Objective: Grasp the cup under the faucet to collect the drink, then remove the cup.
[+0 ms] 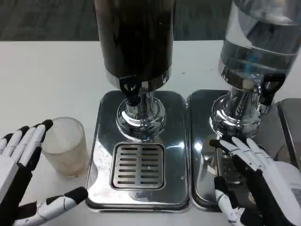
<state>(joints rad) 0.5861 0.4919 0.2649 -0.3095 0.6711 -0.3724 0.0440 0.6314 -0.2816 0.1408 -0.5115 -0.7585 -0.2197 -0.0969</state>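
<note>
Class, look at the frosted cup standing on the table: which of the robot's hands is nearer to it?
Left. The left hand is open right beside the cup, fingers next to its rim. The right hand is far across, over the second dispenser's tray.

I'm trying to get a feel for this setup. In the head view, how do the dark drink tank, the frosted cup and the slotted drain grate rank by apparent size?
Largest to smallest, as they look:
1. dark drink tank, though its top is cut off by the picture edge
2. slotted drain grate
3. frosted cup

The grate and cup look close in size, so their order is unsure.

Drinks counter: two dispensers [136,70] on drip trays [101,141]
</note>
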